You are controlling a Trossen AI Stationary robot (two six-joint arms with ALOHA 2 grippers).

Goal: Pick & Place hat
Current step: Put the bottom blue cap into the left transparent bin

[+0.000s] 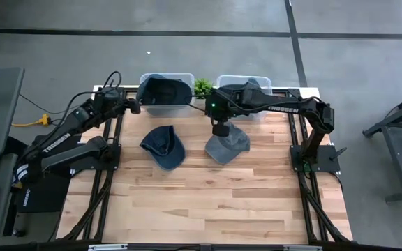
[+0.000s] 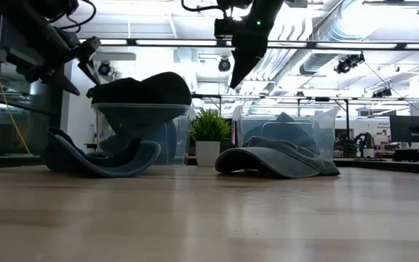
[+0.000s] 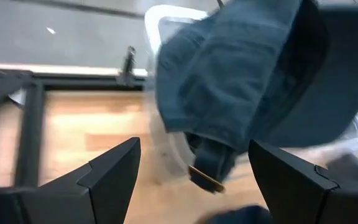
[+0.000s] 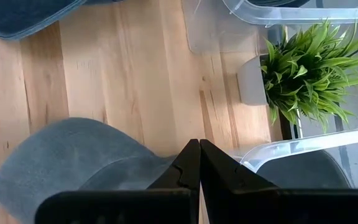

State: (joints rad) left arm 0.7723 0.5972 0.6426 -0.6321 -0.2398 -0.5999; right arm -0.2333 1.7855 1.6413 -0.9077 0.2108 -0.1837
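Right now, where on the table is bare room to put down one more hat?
The whole wooden table front, below the dark blue hat and grey hat, is bare. The back is crowded: left bin, plant, right bin, with the right tool over the grey hat.

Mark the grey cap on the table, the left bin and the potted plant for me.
grey cap (image 1: 227,146): high view, crown.
left bin (image 1: 184,77): high view, right rim corner.
potted plant (image 2: 210,125): low view, leaves.

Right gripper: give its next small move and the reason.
Probably open its fingers. The right gripper hangs shut above the grey hat on the table, not touching it in the low view, so it must open before descending to grasp.
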